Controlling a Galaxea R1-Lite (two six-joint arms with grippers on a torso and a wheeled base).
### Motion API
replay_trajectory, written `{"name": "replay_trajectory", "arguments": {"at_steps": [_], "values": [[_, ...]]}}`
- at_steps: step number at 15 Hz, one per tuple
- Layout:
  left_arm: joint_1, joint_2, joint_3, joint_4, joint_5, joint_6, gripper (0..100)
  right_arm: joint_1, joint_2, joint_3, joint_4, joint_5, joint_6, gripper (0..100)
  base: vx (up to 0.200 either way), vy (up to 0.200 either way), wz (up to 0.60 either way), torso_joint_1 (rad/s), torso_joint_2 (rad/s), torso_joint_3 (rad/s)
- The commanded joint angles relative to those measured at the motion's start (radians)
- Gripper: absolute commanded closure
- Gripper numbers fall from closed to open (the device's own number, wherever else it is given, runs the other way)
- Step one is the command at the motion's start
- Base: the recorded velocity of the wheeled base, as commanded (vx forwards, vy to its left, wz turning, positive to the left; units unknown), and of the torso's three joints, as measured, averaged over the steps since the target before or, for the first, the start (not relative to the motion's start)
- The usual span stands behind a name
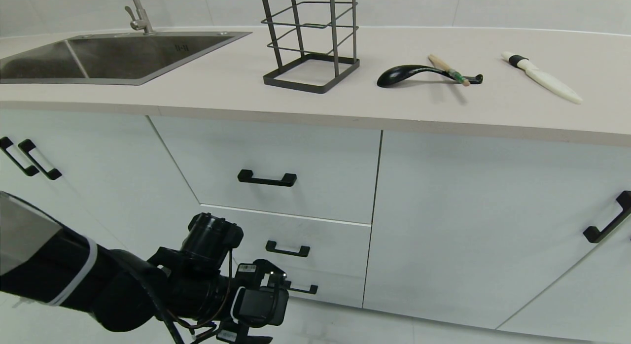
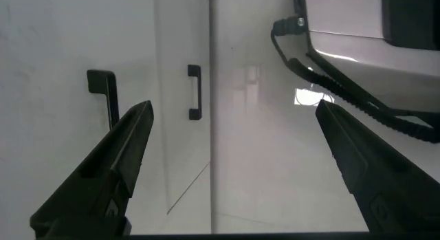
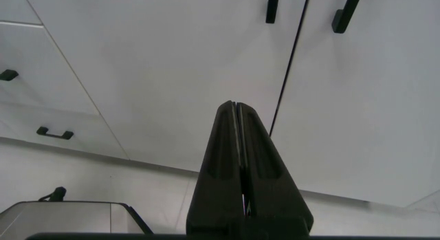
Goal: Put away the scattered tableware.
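On the countertop (image 1: 345, 102) lie a black ladle (image 1: 402, 75), a wooden chopstick with a green band (image 1: 447, 69) resting across the ladle's handle, and a white knife with a black band (image 1: 542, 80) at the far right. A dark wire rack (image 1: 311, 48) stands upright left of them. My left arm (image 1: 148, 290) hangs low in front of the cabinet drawers, well below the counter. My left gripper (image 2: 234, 109) is open with nothing between its fingers. My right gripper (image 3: 236, 106) is shut and empty, facing the white cabinet doors.
A steel sink (image 1: 118, 55) with a faucet (image 1: 138, 14) sits at the counter's left. White cabinet fronts with black handles (image 1: 266, 178) fill the space under the counter. A tiled wall backs the counter.
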Motion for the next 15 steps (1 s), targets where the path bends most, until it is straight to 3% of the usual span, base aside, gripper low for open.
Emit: {"name": "replay_trajectory", "arguments": {"at_steps": [1, 5, 7, 11, 15], "values": [[0.016, 0.039, 0.001, -0.050, 0.019, -0.017, 0, 0.000, 0.001, 0.000, 0.000, 0.000, 0.000, 100, 0.000, 0.000, 0.00, 0.000, 0.00, 0.000], [0.042, 0.072, 0.005, -0.142, 0.062, -0.055, 0, 0.000, 0.001, 0.000, 0.000, 0.000, 0.000, 100, 0.000, 0.000, 0.00, 0.000, 0.00, 0.000], [0.055, 0.098, -0.002, -0.176, 0.063, -0.060, 0, 0.000, 0.001, 0.000, 0.000, 0.000, 0.000, 100, 0.000, 0.000, 0.00, 0.000, 0.00, 0.000], [0.055, 0.191, -0.019, -0.302, 0.071, -0.099, 0, 0.000, 0.001, 0.000, 0.000, 0.000, 0.000, 100, 0.000, 0.000, 0.00, 0.000, 0.00, 0.000], [0.062, 0.243, -0.088, -0.314, 0.069, -0.099, 0, 0.000, 0.001, 0.000, 0.000, 0.000, 0.000, 100, 0.000, 0.000, 0.00, 0.000, 0.00, 0.000]]}}
